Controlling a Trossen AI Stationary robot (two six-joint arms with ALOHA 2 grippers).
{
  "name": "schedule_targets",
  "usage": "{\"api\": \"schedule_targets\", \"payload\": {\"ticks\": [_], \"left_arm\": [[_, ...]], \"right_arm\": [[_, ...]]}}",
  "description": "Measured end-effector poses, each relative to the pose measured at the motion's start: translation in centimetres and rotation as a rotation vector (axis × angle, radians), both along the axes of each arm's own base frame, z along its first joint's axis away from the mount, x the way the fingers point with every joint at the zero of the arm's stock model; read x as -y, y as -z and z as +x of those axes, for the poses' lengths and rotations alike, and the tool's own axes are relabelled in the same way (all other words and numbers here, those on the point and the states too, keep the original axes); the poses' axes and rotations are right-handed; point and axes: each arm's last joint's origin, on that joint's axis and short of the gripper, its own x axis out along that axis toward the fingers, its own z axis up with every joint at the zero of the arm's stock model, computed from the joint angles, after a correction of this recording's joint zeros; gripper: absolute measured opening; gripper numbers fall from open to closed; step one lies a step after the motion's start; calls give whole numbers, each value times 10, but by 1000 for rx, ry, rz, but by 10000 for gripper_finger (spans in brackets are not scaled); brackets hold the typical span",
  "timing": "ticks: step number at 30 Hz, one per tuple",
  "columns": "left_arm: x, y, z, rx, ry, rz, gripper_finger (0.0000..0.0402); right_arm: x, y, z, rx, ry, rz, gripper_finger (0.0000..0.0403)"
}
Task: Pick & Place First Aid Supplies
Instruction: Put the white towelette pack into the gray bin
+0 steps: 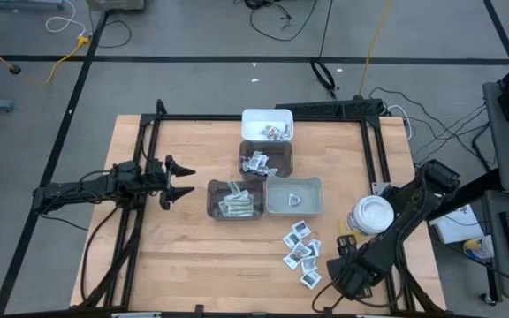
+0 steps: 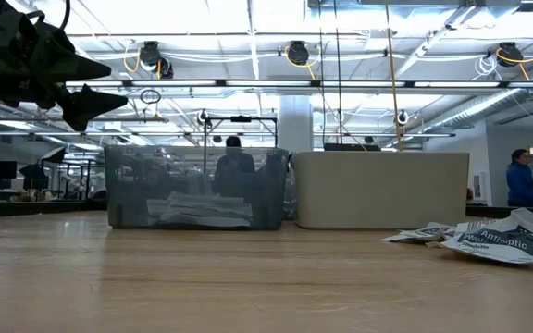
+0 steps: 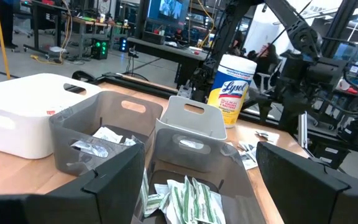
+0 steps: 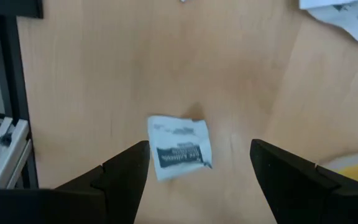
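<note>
**Ana:** Both sets of jaws stand spread and neither holds a thing. The right gripper hangs over one white packet, which lies flat on the bare wood between its fingers and touches neither. The left gripper waits apart, on the far side of the bins from the yellow canister.

**Ben:** And the remaining packets?

**Ana:** A loose pile of packets lies on the table just beside the canister, between it and the grey bins. Others already sit in all four bins.

**Ben:** What might spoil the pick?

**Ana:** The packet is thin and flat. If the fingers close too high, they would likely meet over it and miss; too low, and they could scrape the wood and push it aside. The arm is also near the canister and might knock it.

**Ben:** Counts?

**Ana:** Two arms, one canister, four bins: one white bin, two dark grey bins and one pale grey bin. About seven loose packets; those in the bins cannot be counted.
</note>
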Motion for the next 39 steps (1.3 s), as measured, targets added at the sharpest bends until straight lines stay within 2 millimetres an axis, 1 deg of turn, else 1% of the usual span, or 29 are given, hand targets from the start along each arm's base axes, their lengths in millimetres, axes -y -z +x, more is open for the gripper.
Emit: {"api": "schedule_targets", "payload": {"ticks": [5,11,15,17,21,29,33,35,39], "left_arm": [[0,0,0,0,0,0,310],[0,0,0,0,0,0,310],[0,0,0,0,0,0,310],[0,0,0,0,0,0,310],[0,0,0,0,0,0,310],[0,0,0,0,0,0,310],[0,0,0,0,0,0,310],[0,0,0,0,0,0,310],[0,0,0,0,0,0,310]], "right_arm": [[-3,17,-5,27,-12,36,277],[6,37,-12,15,-7,10,277],[8,45,-12,59,-19,26,274],[8,47,-12,68,-21,33,263],[9,49,-13,72,-19,33,217],[8,49,-12,82,-71,53,85],[9,46,-10,75,-60,58,21],[10,41,-7,65,-66,57,7],[10,21,2,54,-65,43,6]]}}
